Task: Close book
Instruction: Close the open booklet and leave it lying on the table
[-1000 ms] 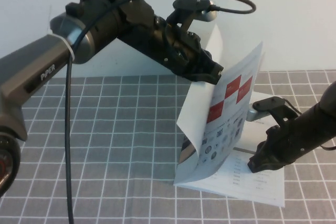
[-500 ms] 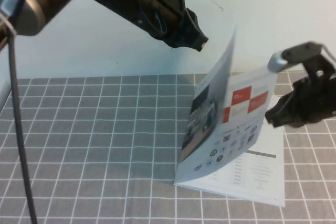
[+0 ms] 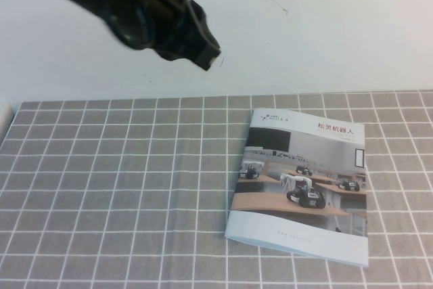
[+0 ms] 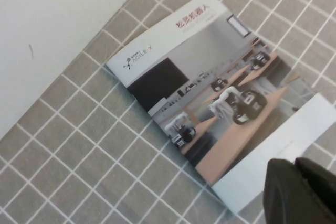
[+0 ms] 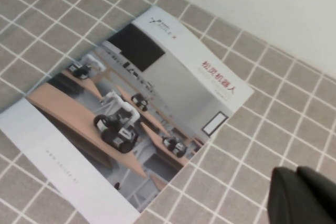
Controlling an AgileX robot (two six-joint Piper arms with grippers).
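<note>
1. My left gripper [image 3: 203, 52] hangs high on my left side, a dark smeared shape against the white wall [image 3: 325, 25]; whether it is parted or closed I cannot tell; my left wrist view catches only its dark tip [image 4: 296, 182], and that does not settle it.
2. My right gripper [image 5: 300, 187] shows only in my right wrist view, as a dark mass above the cloth [image 5: 294, 103] beside the book; parted or closed, I cannot tell.
3. Neither gripper touches the book [image 3: 301, 181]; in the high view my left one is well apart from it, up and to my left of it.
4. The book lies closed and flat, front cover up, on my right half of the table.
5. Its cover carries a pale band with a small logo along the far edge and a red title towards the far right corner; below these is a photograph of small wheeled robots on wooden desks; a pale strip runs along the near edge.
6. Under it is the grey cloth with its white grid; the book sits slightly askew to the grid lines; its far edge is near the line where the cloth meets the wall.
</note>
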